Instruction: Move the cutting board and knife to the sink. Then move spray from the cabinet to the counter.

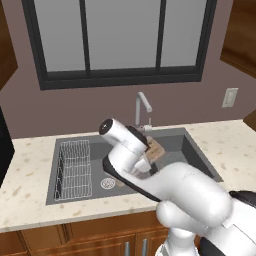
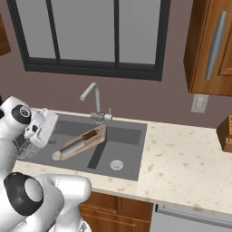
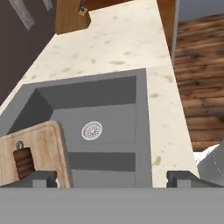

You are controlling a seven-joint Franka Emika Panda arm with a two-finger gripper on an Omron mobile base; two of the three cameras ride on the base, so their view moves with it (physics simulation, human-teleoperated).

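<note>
The cutting board (image 2: 86, 141) leans tilted in the dark grey sink (image 2: 129, 132), across the divider between the two basins. The knife (image 2: 78, 142) lies on it, dark handle toward the faucet. My gripper (image 3: 111, 179) hangs open above the sink, nothing between its fingers. In the hand view the board (image 3: 43, 146) with the knife handle (image 3: 22, 161) sits just beside my left fingertip (image 3: 41, 177). The cabinet (image 2: 201, 54) on the upper right has its door shut, so the spray is hidden. The counter (image 2: 181, 158) stretches right of the sink.
A wire rack (image 1: 75, 167) stands in the left end of the left basin. The curved faucet (image 2: 93, 102) stands behind the sink. A brown wooden block (image 2: 225, 133) sits at the counter's far right, to the right of a wall outlet (image 2: 199, 103). A window spans the back wall.
</note>
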